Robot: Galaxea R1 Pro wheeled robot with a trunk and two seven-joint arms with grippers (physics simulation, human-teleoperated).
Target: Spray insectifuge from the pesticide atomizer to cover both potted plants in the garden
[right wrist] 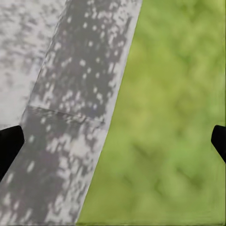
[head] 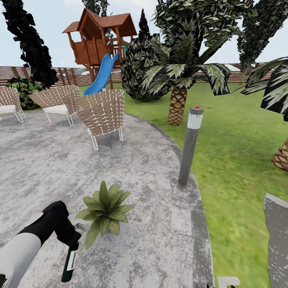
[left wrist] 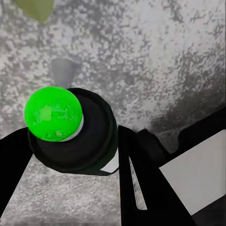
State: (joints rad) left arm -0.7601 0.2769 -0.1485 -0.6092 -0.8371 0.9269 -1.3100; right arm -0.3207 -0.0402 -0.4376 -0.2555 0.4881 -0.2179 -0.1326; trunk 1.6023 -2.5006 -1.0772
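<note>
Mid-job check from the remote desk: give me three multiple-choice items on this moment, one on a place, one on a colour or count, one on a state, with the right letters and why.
1. Where does the potted plant stand?
A. on the lawn
B. on the paved patio
C. on a wicker chair

2. How many wicker chairs are on the patio?
A. one
B. five
C. three

3. What is the left gripper doing?
A. gripping the pesticide atomizer
B. hanging open over the lawn
C. gripping the bollard lamp

Answers:
1 B, grey mottled paving surrounds the plant.
2 C, three chairs stand at the patio's far side.
3 A, the left wrist view has the bottle between the black fingers, and the head view has it hanging below the gripper.
</note>
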